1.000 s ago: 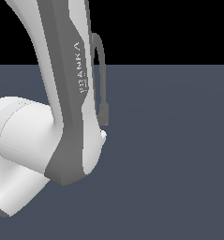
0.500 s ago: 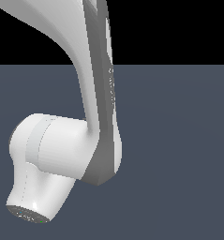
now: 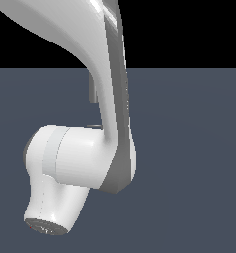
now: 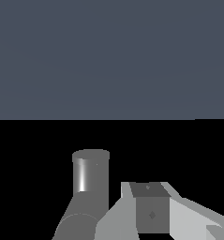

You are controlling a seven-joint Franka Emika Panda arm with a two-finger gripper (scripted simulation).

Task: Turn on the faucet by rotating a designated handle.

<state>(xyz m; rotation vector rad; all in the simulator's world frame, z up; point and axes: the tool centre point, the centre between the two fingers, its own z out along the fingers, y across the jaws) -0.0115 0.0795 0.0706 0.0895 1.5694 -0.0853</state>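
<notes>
The big white-and-grey arm fills the exterior view and covers nearly all of the faucet. Only a short grey piece of the faucet's tube (image 3: 92, 91) shows beside the arm's link. Just below it a thin grey sliver (image 3: 94, 126) pokes out; I cannot tell whether it is the handle. In the wrist view a grey upright cylinder of the faucet (image 4: 90, 172) stands close beside my gripper (image 4: 151, 208). The grey fingers (image 4: 151, 214) are cut off by the frame, so their gap does not show. Nothing is seen between them.
Flat dark blue-grey floor (image 3: 188, 148) spreads all around under a black background. A bulky white arm joint (image 3: 65, 163) hangs low at the exterior view's left.
The arm has swung across the exterior view. Its white joint has dropped lower, and the arched spout seen a second ago is now almost wholly covered.
</notes>
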